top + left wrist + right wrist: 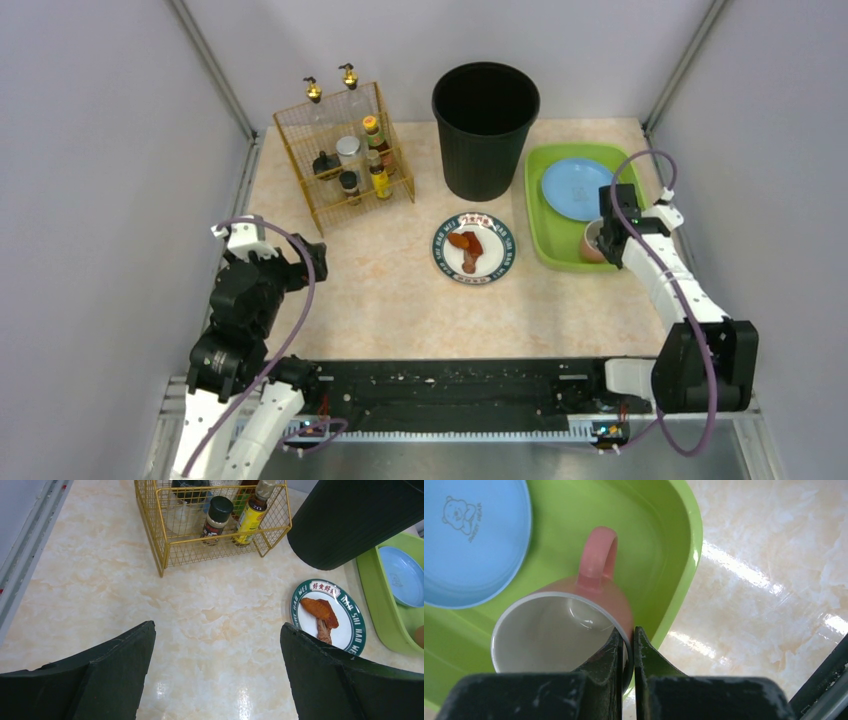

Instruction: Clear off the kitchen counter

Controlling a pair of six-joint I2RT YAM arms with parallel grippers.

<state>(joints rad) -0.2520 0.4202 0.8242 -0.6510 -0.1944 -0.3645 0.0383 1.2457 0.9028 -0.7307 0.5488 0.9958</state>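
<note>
Two arms. Stretched over the tray (664,540), the right gripper (628,636) clamps the mug (596,555) rim; the left gripper (216,626) hangs spread above the counter (100,590).

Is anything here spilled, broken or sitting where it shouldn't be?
Nothing looks spilled or broken. The one stray is the plate with reddish-brown leftovers, alone in the middle of the counter. The blue plate and pink mug are in the green tray, where the right gripper pinches the mug's rim.
</note>
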